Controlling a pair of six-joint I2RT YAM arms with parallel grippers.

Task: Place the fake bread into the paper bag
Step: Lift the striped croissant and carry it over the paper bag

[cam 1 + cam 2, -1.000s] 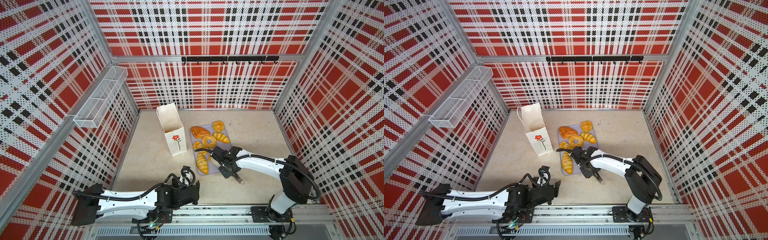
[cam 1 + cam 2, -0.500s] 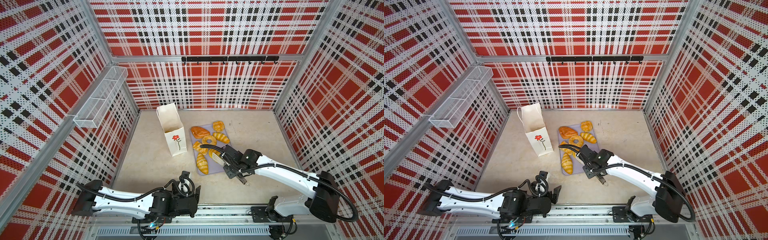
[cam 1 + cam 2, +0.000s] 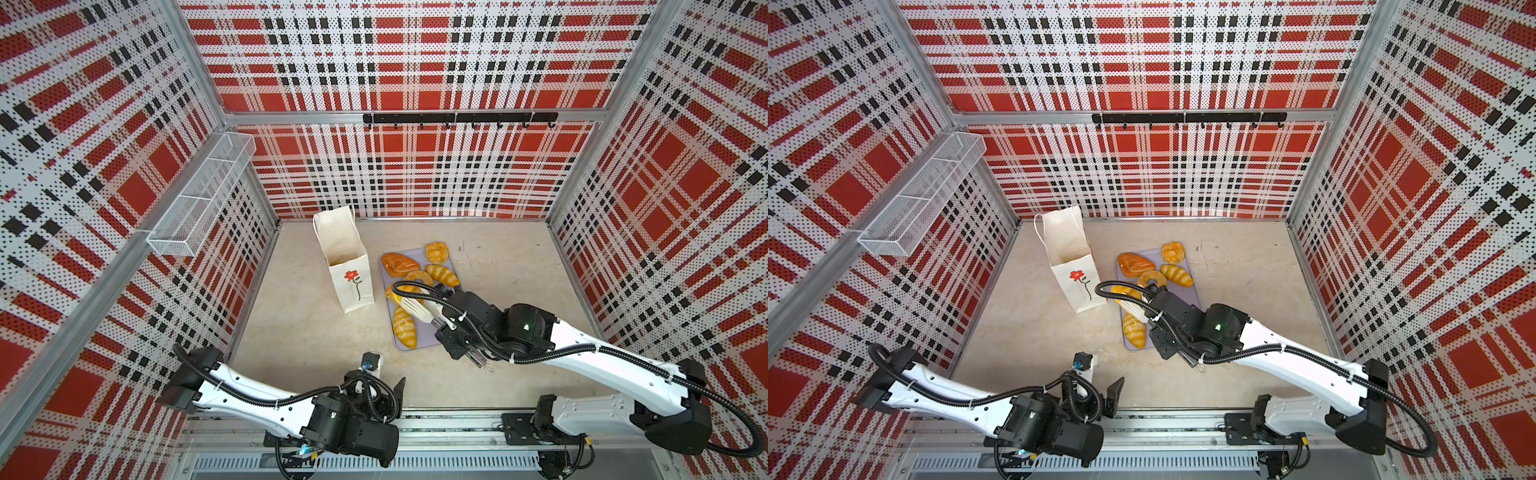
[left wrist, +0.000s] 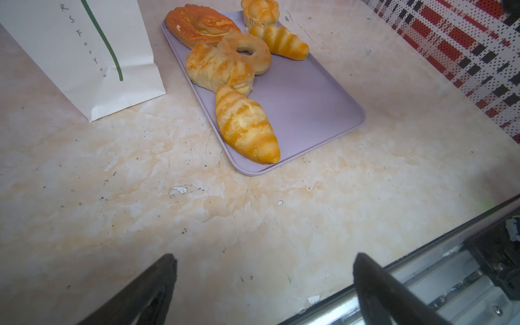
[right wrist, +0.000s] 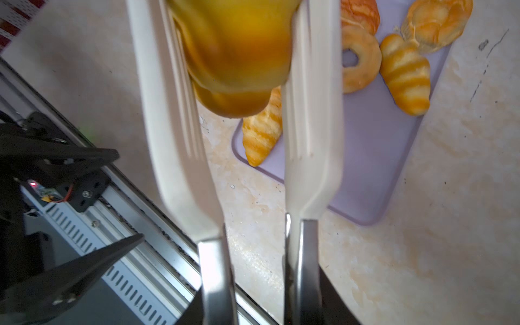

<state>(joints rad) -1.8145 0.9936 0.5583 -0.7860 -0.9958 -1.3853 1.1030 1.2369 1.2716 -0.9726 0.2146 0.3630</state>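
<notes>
The golden pastry [image 5: 233, 50] hung pinched between the 2 white blades of the tongs [image 5: 174, 126], lifted clear above the near end of the lilac tray [image 4: 309, 107]; blur kept me from telling which kind it was. My right gripper [image 3: 442, 325] was clamped on the tongs' metal handles. Over the past second that arm had stretched out, its elbow swinging toward the right front corner while the blades drifted slightly toward the paper bag [image 3: 351, 282]. I judged the pick done and the carry begun. The bag stood upright, mouth open, just left of the tray, so a short move up and over its rim remained. 6 pieces lay on the tray: the dark loaf [image 4: 199, 25], the bun [image 4: 260, 11], the doughnut [image 4: 260, 63], the flaky pastry [image 4: 216, 70], the small croissant [image 4: 281, 42] and the large croissant [image 4: 244, 126]. My left gripper [image 4: 264, 270], fingers spread wide and empty, had risen and drawn slightly back toward the front rail, leaving the bag unsteadied.
</notes>
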